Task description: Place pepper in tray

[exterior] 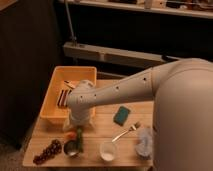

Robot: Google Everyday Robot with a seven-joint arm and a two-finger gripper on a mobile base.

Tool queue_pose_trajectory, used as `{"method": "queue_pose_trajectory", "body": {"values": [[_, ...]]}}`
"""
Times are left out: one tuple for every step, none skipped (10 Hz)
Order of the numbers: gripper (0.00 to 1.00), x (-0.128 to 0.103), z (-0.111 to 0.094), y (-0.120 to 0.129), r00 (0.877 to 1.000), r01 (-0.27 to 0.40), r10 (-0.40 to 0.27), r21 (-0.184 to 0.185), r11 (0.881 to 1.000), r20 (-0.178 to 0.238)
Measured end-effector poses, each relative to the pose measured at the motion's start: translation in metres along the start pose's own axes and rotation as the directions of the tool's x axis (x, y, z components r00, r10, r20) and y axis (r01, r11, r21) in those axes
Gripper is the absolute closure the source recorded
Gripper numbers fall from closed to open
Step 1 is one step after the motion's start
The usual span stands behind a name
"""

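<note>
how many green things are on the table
2: the sponge mid-table, right of the arm, and the pepper at the front left, right by the gripper, which sits low at the front wall of the tray. The arm may hide others.

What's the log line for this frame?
phase: pre-grasp | claw: near pepper, in front of tray | pepper: on table, outside tray

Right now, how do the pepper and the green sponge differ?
Shape: the pepper is thin and elongated; the sponge is a flat rectangle.
Colour: the pepper is darker green, the sponge more teal.
Place: the pepper lies near the front left of the table, just below the pincer, beside a small orange item; the sponge lies alone further right.
Both are green and outside the tray.
</note>
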Motion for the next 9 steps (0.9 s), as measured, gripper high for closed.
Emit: {"method": "queue_pose_trajectory", "body": {"values": [[0.20, -0.001, 0.006, 0.000, 1.000, -0.009, 0.009, 0.003, 1.000, -0.011], [0.20, -0.004, 0.014, -0.002, 0.999, -0.037, 0.037, 0.002, 0.999, -0.035], [0.20, -0.007, 0.021, -0.004, 0.996, -0.067, 0.067, 0.004, 0.998, -0.056], [0.20, -0.010, 0.023, -0.004, 0.994, -0.091, 0.091, 0.004, 0.996, -0.061], [0.20, -0.011, 0.025, -0.005, 0.990, -0.120, 0.121, 0.007, 0.993, -0.067], [0.20, -0.013, 0.028, -0.007, 0.985, -0.153, 0.153, 0.011, 0.988, -0.076], [0.20, -0.012, 0.033, -0.011, 0.981, -0.176, 0.176, 0.010, 0.984, -0.086], [0.20, -0.012, 0.036, -0.012, 0.980, -0.183, 0.183, 0.004, 0.983, -0.085], [0.20, -0.011, 0.038, -0.012, 0.982, -0.173, 0.173, 0.000, 0.985, -0.074]]}}
